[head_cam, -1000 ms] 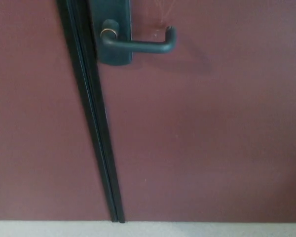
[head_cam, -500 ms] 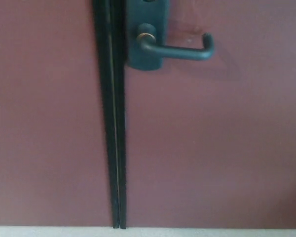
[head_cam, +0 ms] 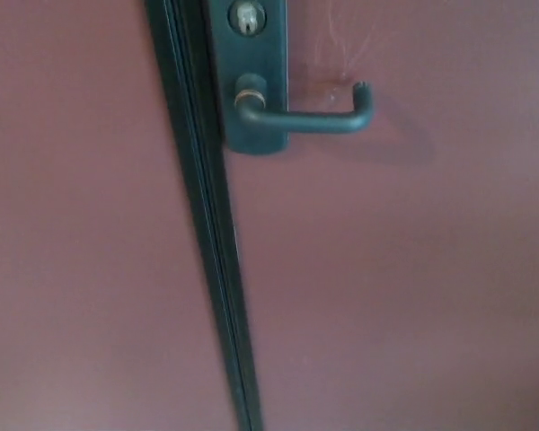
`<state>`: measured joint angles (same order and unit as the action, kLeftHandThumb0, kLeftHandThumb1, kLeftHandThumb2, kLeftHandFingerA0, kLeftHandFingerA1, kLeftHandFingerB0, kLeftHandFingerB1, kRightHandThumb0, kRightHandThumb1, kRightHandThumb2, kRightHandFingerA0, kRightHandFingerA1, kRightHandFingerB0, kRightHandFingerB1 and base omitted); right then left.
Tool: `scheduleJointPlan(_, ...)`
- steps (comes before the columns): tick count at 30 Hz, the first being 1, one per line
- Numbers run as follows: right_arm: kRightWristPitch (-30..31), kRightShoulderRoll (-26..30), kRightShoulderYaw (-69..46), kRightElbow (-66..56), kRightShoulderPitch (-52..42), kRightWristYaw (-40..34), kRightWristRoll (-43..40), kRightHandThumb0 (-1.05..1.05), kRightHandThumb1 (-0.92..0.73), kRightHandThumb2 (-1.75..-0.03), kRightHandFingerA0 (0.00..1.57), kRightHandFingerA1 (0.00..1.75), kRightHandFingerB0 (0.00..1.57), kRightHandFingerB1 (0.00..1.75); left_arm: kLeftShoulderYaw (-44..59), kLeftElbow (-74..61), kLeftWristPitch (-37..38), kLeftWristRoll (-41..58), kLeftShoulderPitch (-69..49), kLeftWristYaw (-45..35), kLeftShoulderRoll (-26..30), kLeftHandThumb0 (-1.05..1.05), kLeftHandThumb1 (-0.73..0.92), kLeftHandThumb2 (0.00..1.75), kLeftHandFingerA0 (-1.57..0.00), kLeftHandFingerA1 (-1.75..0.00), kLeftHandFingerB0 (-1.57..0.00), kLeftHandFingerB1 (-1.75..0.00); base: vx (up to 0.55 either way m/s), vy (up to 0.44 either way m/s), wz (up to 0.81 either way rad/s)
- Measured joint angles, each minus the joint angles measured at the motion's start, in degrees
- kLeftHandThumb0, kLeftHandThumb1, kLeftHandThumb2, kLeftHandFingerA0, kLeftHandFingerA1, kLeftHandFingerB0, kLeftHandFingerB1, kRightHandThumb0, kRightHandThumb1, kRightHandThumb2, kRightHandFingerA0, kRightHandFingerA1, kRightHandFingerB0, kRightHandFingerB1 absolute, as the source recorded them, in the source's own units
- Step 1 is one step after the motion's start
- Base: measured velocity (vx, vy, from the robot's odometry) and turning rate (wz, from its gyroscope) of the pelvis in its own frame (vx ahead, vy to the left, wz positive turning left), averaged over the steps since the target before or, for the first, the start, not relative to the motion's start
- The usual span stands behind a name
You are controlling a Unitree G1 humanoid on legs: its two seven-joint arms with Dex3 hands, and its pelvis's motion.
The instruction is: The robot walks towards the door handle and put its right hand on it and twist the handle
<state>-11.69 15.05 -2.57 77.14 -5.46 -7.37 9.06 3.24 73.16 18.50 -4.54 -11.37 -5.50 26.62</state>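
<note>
From my seat I judge the task to be barely under way: the walk-up looks largely finished, since the door fills the whole head view, but the reach, the hold and the twist are all left to do. Neither of my hands shows anywhere, so I cannot say whether the right hand's fingers are apart or together, and the same goes for the left. The door handle sits high in the view, a little right of centre, with nothing touching it and its lever lying level, which tells me it has not been turned. It is a dark, smooth, rounded bar that runs out to the right from a collar with a pale ring, then bends back towards the door at its free end. It is mounted on a tall, dark backplate with rounded lower corners, and a small, bright keyhole cylinder sits in the plate above the lever. The door face is flat, matte and reddish-brown, with faint pale scuffs just above the lever's tip. Left of the plate a dark, grooved edge strip runs from the top down to the bottom of the view, with more reddish-brown panel on its far left.
</note>
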Motion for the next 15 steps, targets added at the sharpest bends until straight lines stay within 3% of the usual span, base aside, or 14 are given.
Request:
scheduleJointPlan(8, -0.02, -0.73, -0.41, -0.11, 0.54, 0.63, -0.02, -0.36, -0.55, -0.75, 0.67, 0.56, 0.48, 0.48, -0.17, -0.08, 0.04, -0.01, 0.45, 0.02, 0.72, -0.02, 0.75, 0.59, -0.48, -0.43, -0.34, -0.35, 0.27, 0.223, -0.08)
scheduleJointPlan(15, 0.03, -0.65, -0.04, -0.10, 0.38, 0.69, 0.25, -0.36, -0.55, -0.76, 0.67, 0.56, 0.49, 0.49, -0.80, 0.00, 0.08, -0.18, 0.69, 0.00, 1.03, -0.03, 0.74, 0.60, -0.46, -0.43, -0.34, -0.36, 0.15, 0.087, 0.04)
